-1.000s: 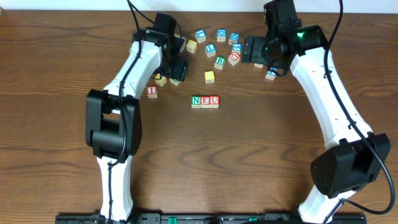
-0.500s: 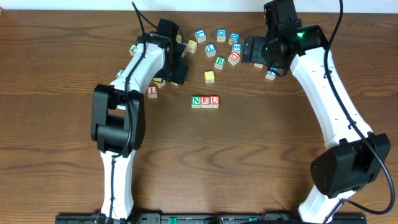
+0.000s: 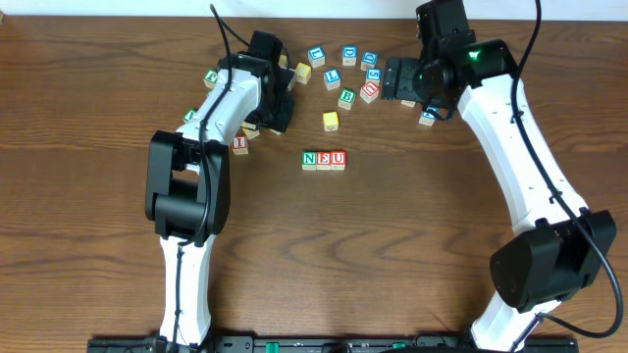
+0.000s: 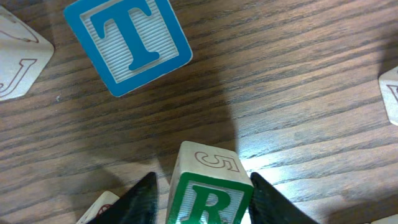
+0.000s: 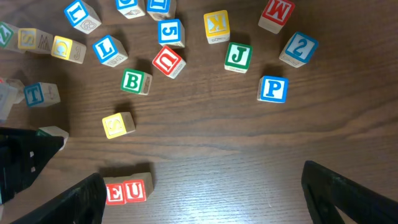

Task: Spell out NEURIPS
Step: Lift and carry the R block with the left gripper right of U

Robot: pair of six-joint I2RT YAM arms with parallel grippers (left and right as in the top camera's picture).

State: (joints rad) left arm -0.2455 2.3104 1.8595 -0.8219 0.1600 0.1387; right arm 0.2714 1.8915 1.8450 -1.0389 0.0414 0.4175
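Cubes N, E and U (image 3: 324, 159) stand in a row at mid-table; E and U (image 5: 127, 191) also show in the right wrist view. My left gripper (image 4: 202, 198) is down over the green R cube (image 4: 211, 193). Its right finger touches the cube and a thin gap shows at the left finger. From overhead the left gripper (image 3: 276, 113) hides that cube. The red I cube (image 3: 239, 143) lies just left of it. A yellow S cube (image 5: 118, 124) and a blue P cube (image 5: 273, 89) lie loose. My right gripper (image 5: 202, 194) hovers wide open and empty.
A blue T cube (image 4: 127, 40) lies just beyond the R cube. Several other letter and number cubes, such as B (image 5: 135, 81), L (image 5: 108, 50), J (image 5: 237, 56) and M (image 5: 276, 12), are scattered along the table's far side.
My left gripper's jaws have narrowed around the R cube, and the left arm shifted slightly. The right arm and the NEU row have not moved.
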